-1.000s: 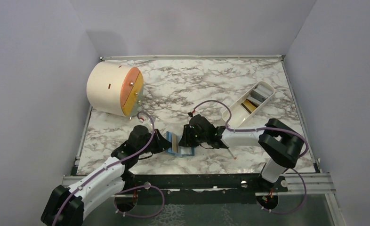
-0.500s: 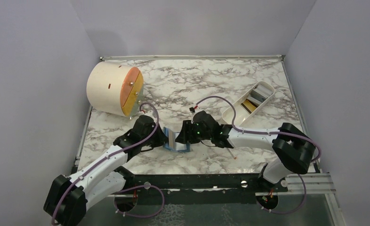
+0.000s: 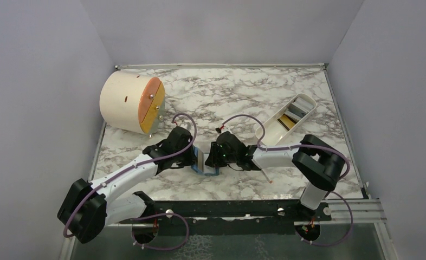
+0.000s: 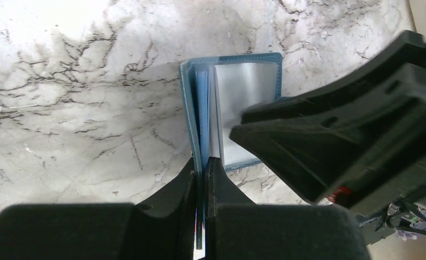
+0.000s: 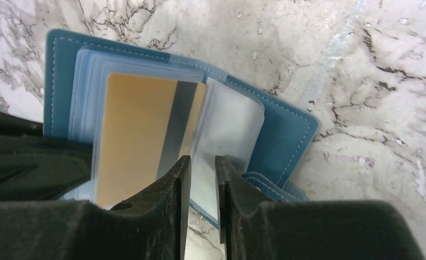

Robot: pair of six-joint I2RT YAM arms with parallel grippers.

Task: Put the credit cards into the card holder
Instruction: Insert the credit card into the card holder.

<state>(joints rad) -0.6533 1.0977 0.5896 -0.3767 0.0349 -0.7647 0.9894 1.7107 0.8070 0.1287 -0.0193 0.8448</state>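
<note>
- Clamped tight in the left gripper: the teal cover of the card holder, open between both grippers.
- Set narrow at a clear sleeve with the right gripper; cannot tell whether pinching it.
- Could tear or crease that sleeve by tugging against the left clamp.
- Might shake the gold card, lying in its sleeve, out by tilting.
- Could lose the cover, flopping the holder shut.

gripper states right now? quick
Left gripper: closed on the card holder, pinching its cover edge.
Right gripper: fingers straddle a clear sleeve; cannot tell whether it is clamped.
</note>
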